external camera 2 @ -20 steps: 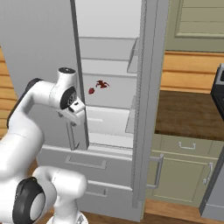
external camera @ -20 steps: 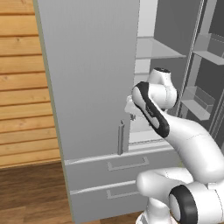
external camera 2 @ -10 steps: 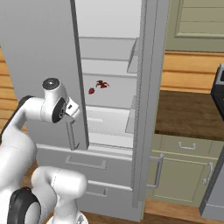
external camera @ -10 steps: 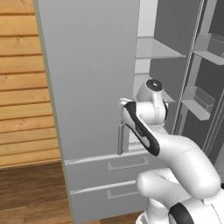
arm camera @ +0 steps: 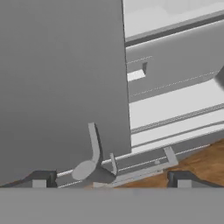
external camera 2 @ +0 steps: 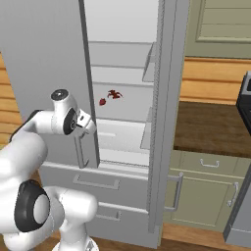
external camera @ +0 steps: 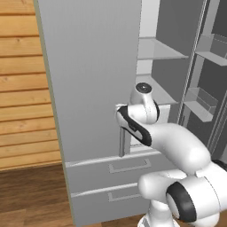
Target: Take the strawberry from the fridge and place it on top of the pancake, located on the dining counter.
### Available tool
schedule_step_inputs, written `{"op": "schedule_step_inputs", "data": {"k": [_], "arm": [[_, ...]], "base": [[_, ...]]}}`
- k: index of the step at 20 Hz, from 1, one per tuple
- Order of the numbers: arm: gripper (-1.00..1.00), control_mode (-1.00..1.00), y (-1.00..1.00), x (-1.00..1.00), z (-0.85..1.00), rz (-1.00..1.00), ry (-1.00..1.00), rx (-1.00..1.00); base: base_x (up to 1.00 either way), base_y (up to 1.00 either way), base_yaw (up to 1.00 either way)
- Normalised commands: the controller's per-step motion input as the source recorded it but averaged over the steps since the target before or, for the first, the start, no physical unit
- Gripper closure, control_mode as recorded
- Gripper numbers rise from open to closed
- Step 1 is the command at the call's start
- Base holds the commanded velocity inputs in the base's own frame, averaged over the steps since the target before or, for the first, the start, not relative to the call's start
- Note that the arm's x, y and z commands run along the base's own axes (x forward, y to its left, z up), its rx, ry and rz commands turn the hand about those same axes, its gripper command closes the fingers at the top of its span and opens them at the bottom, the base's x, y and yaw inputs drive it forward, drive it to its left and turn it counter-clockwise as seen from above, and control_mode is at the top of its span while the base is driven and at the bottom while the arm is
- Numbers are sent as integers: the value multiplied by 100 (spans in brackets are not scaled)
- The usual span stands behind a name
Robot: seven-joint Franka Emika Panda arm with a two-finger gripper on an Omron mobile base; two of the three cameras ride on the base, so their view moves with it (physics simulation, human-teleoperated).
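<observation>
- The tiny dark red strawberry [external camera 2: 102, 102] lies on a grey shelf inside the tall light grey fridge [external camera 2: 44, 59], past the door edge, up and to the right of the two-finger gripper [external camera 2: 87, 126].
- The gripper stands wide and empty beside the vertical bar handle [external camera 2: 81, 152].
- Fridge surfaces look smooth and flat; the berry is small and pointed.

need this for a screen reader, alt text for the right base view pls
A small red strawberry lies on a shelf inside the open fridge. The white arm's open gripper hangs by the closed left door's handle.
</observation>
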Motion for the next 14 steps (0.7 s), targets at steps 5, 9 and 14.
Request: {"op": "schedule_step_inputs", "data": {"k": [5,9,14], "arm": [[-100,-100,20,26,-34,13,22,-3],[-100,-100,31,25,-42,8,6,-8],[-100,-100,15,12,-38,2,-1,-7]], "base": [[0,0,0],[0,0,0],[0,0,0]]}}
